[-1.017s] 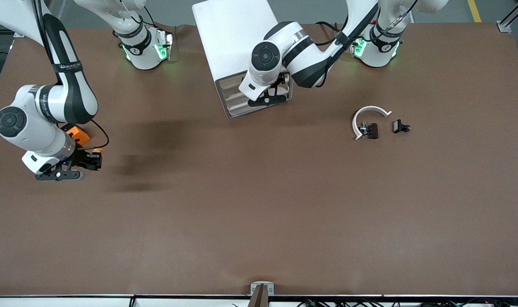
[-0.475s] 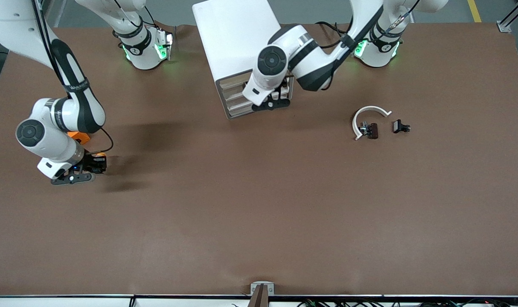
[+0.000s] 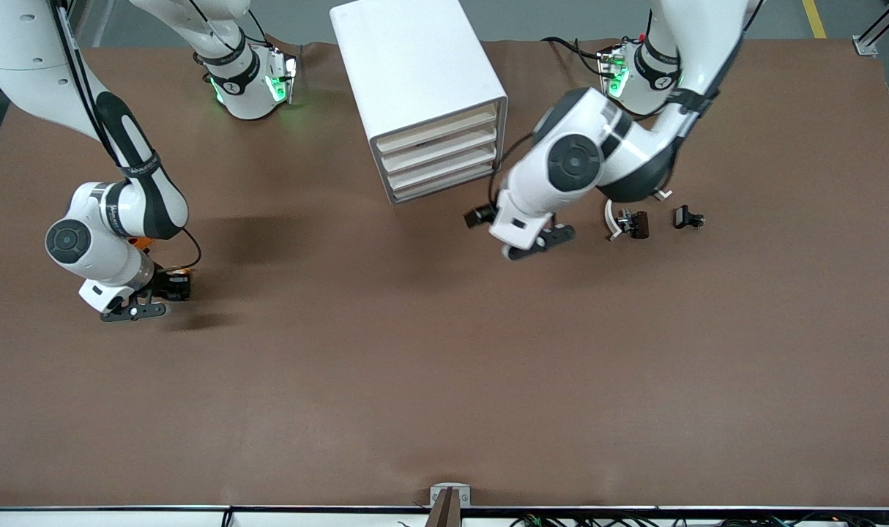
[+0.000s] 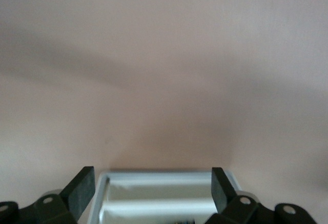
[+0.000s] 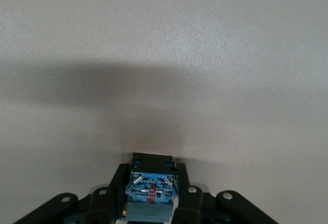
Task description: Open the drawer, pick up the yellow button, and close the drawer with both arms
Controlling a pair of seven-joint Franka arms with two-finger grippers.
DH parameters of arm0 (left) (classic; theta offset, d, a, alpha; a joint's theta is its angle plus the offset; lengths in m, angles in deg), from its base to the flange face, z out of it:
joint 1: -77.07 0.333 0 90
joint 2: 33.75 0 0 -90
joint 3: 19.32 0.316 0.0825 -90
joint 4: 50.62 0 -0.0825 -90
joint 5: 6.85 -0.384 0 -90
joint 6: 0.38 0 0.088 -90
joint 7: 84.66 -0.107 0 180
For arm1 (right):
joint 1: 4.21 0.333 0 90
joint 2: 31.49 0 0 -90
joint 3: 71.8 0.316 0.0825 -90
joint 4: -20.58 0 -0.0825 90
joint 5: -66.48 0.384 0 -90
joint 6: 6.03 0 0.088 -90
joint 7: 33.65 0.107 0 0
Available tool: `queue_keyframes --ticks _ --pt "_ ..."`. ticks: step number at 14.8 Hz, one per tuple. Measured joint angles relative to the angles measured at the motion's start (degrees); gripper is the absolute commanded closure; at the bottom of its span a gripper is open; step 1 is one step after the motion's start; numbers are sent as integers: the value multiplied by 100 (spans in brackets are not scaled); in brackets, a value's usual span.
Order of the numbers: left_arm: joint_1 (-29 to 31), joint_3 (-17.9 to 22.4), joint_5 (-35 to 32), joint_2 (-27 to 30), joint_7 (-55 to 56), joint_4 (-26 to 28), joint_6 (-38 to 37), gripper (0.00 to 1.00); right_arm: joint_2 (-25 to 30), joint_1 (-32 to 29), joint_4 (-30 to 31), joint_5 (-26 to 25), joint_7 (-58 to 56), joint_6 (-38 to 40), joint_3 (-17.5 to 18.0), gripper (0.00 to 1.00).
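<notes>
The button (image 5: 152,190), with its blue-and-black body, sits between the fingers of my right gripper (image 5: 152,196), which is shut on it. In the front view that gripper (image 3: 168,287) hangs low over the table at the right arm's end, and the button's orange cap (image 3: 184,274) just shows. The white drawer cabinet (image 3: 415,73) stands near the bases with all its drawer fronts (image 3: 441,157) flush. My left gripper (image 3: 481,217) is open and empty over bare table in front of the cabinet. In the left wrist view the cabinet (image 4: 164,196) shows between the fingers (image 4: 82,188).
An orange block (image 3: 144,241) peeks out from under the right arm. A white arc with a black clip (image 3: 633,222) and a second black clip (image 3: 687,217) lie toward the left arm's end, close to the left arm's elbow.
The left gripper has drawn back from the drawer fronts and swung out over the table. The right gripper has sunk lower with the button, drifting slightly toward the front camera.
</notes>
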Motion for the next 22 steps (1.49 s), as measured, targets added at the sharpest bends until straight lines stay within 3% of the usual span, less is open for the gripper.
queue_keyframes --ticks 4,10,15,22 --pt "573 -6 -637 66 -11 -498 -359 0 -39 -1 -265 0 4 195 11 0" --pt "1618 -2 -700 364 -1015 -1339 -1084 0 606 113 -1325 0 84 2488 173 0" --pt "2193 1 -761 837 -1953 -1440 -1450 0 1416 456 -1458 3 587 3214 214 0" --pt "2499 70 -772 1173 -2750 -1602 -2070 0 2333 513 -1460 484 602 4152 221 0"
